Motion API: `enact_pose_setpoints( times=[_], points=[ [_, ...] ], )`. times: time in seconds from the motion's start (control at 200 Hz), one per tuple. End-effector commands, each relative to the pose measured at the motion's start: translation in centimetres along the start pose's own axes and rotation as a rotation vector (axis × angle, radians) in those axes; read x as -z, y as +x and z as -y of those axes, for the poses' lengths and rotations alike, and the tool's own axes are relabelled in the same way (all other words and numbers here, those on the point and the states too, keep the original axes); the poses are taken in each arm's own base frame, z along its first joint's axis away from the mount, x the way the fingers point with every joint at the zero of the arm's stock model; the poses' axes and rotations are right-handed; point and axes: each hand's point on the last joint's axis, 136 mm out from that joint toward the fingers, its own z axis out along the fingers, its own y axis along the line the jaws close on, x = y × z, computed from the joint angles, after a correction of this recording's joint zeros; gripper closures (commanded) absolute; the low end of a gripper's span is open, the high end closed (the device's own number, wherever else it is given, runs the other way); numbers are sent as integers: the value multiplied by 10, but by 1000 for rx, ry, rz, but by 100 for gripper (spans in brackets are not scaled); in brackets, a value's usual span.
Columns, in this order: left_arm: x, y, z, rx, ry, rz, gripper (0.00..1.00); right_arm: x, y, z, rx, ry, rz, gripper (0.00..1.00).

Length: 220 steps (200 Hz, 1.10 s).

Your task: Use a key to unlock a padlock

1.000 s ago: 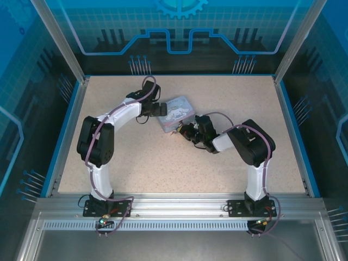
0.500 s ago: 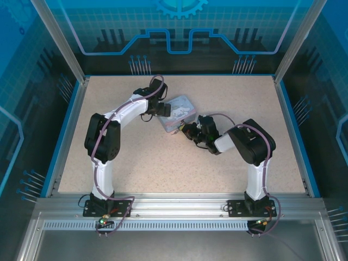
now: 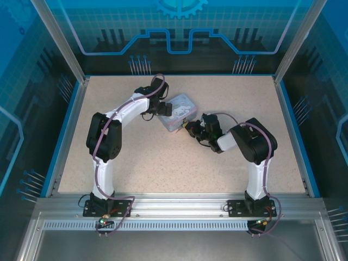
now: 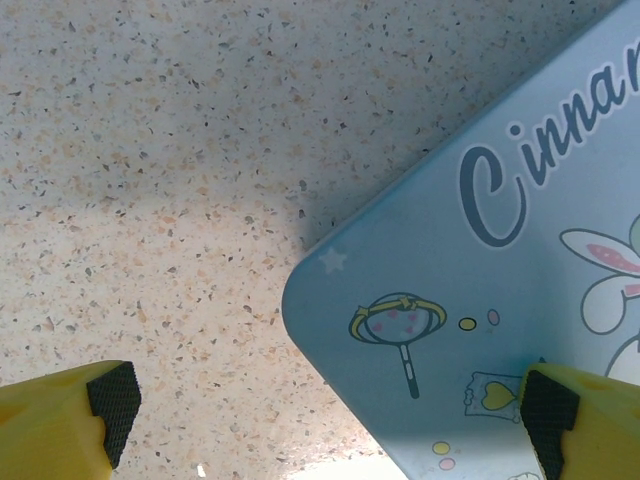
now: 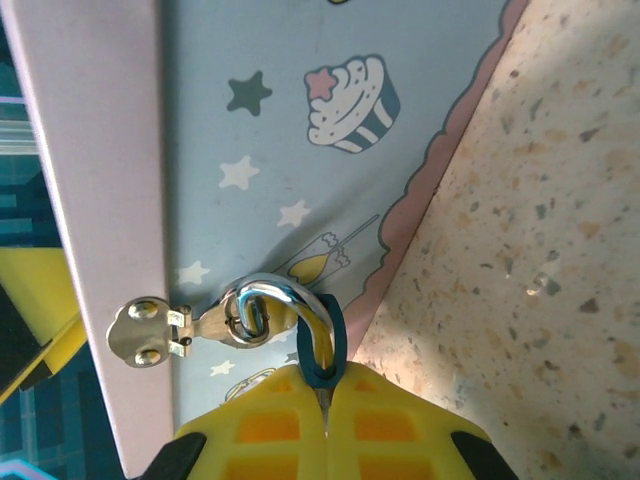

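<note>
table [image 3: 136,157]: speckled beige top. the tin [image 3: 182,107] sits about mid-table, toward the far side, turned at an angle.

left arm [image 3: 106,141]: reaches up and over to the tin's left end.

right arm [image 3: 253,144]: bends in from the right toward the tin's near side.

tin: pale blue lid with cartoon print and lettering. its side wall shows stars, a cupcake and a pink scalloped base edge.

left gripper [image 3: 165,109]: at the tin's left corner, spread wide. in the wrist view its yellow fingers [image 4: 110,405] straddle that corner, one black pad over bare table just left of the tin, the other over the lid. whether either pad touches the tin, cannot tell. nothing between them but the corner.

right gripper [image 3: 190,128]: against the tin's near side, fingers pressed together tip to tip, pinching the padlock.

hasp [image 5: 150,335]: small silver plate with two rivets on the tin's rim, with a link hanging down the side wall.

padlock [image 5: 280,300]: hangs on the tin's near side wall. its silver shackle is looped through the hasp link. a dark blue collar sits where the shackle runs down between the right fingertips. lock body hidden by the yellow fingers.
</note>
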Motion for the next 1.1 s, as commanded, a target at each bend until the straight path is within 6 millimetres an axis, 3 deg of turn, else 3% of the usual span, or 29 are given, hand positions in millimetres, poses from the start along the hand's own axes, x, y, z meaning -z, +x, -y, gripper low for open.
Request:
enact_pose_setpoints(
  times=[0.0,0.29,0.47,0.735,0.77,0.91,0.925,1.095],
  points=[
    [-19,31,-10,-51,-56,-130,1,3,-15,6,-39,-17,46,100],
    [-21,33,-9,-52,-55,-140,1,-7,-22,-6,-149,-141,56,100],
    [-21,33,-9,-52,-57,-145,1,2,-26,-6,-80,-56,63,100],
    [-22,34,-8,-49,-53,-154,1,19,-34,0,113,209,75,100],
    [-23,34,-8,-48,-52,-155,1,16,-38,-10,120,193,86,100],
    [-22,35,-7,-44,-46,-161,1,4,-40,-13,50,113,110,100],
    [-23,35,-7,-44,-46,-162,1,5,-36,-4,32,122,105,100],
    [-24,37,-7,-45,-50,-173,1,-2,-38,8,-52,73,115,100]
  ],
)
